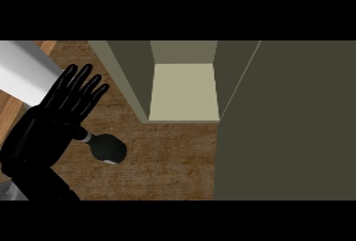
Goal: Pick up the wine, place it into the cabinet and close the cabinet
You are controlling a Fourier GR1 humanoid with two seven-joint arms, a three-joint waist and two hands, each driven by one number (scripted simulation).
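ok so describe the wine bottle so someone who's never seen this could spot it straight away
Start at the tall olive-green cabinet with its open door on the right, then look left across the brown counter. The dark wine bottle lies just beside the open black left hand, the only small loose object, with a pale band at its neck.

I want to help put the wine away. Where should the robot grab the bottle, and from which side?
Best guess: around the wine bottle's dark body, coming from the left. It sits on the counter with its pale neck pointing up-left, beside the left hand, whose fingers are straight and hold nothing. The open cabinet lies to its upper right, so a left-side hold keeps that way clear. No right hand shows.
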